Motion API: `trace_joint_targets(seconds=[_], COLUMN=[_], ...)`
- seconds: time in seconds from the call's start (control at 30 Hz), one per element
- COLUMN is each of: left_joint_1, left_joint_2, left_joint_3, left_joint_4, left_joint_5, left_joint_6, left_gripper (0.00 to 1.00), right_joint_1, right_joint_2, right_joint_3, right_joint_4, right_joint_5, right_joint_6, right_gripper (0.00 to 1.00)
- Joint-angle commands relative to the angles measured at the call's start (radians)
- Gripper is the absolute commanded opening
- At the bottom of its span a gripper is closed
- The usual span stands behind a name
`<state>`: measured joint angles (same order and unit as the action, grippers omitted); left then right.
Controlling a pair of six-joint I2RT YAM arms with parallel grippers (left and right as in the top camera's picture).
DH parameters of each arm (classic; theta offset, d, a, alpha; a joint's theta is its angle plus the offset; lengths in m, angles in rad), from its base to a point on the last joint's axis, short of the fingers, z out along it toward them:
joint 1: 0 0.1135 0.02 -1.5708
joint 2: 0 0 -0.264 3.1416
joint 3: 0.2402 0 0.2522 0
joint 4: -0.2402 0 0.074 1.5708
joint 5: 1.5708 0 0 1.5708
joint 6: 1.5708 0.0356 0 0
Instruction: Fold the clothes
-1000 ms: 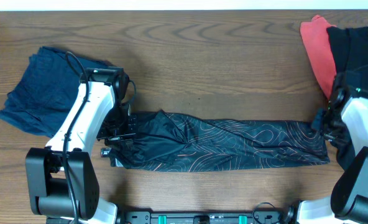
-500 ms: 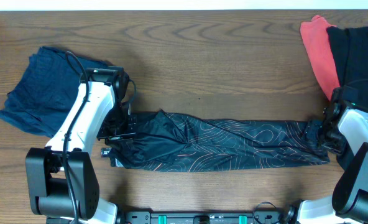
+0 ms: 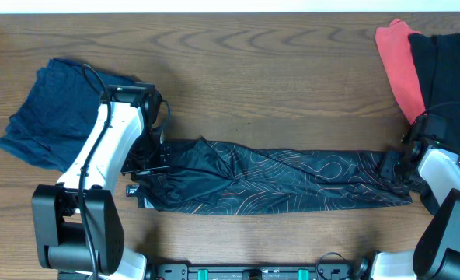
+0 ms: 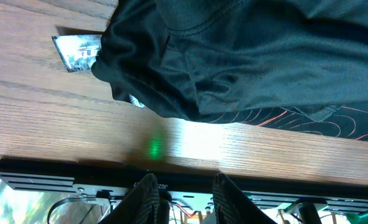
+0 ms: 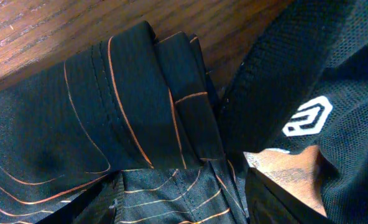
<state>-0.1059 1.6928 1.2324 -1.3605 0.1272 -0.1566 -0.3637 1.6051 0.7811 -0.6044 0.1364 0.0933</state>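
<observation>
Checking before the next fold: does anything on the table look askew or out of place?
The black jersey lies as a long strip, but its left end by the left gripper is bunched and rumpled rather than flat. The navy garment sits crumpled at far left.

The jersey (image 3: 277,180) lies stretched across the middle of the tabletop (image 3: 277,85). A shirt (image 3: 55,113) sits at the far left. Two more garments (image 3: 428,66) are piled at the far right.

Both arms (image 3: 106,148) have white shells over black joints, and each rises from a chunky black base. Thin black cables loop by the left arm's upper joint. A black rail with teal clips spans the front edge.
</observation>
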Motion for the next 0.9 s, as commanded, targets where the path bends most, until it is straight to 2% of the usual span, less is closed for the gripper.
trace_joint_targets(seconds=[0.0, 0.43, 0.63, 0.8, 0.87], left_joint_1=[0.004, 0.004, 0.004, 0.004, 0.004], left_joint_2=[-0.004, -0.004, -0.004, -0.004, -0.004], left_joint_3=[-0.002, -0.002, -0.002, -0.002, -0.002], left_joint_4=[-0.003, -0.002, 0.002, 0.001, 0.001], left_joint_5=[-0.008, -0.005, -0.005, -0.005, -0.005], left_joint_6=[0.003, 0.003, 0.003, 0.003, 0.003], left_gripper=[0.31, 0.32, 0.32, 0.32, 0.32], right_joint_1=[-0.004, -0.004, -0.004, -0.003, -0.003], right_joint_2=[0.064, 0.064, 0.064, 0.064, 0.064], right_joint_3=[-0.067, -0.076, -0.077, -0.077, -0.077], right_joint_4=[0.009, 0.002, 0.011, 0.014, 0.015], right_joint_5=[0.012, -0.033, -0.147, -0.14, -0.128], right_joint_6=[-0.013, -0.029, -0.028, -0.029, -0.033], right_gripper=[0.61, 0.59, 0.52, 0.43, 0.44])
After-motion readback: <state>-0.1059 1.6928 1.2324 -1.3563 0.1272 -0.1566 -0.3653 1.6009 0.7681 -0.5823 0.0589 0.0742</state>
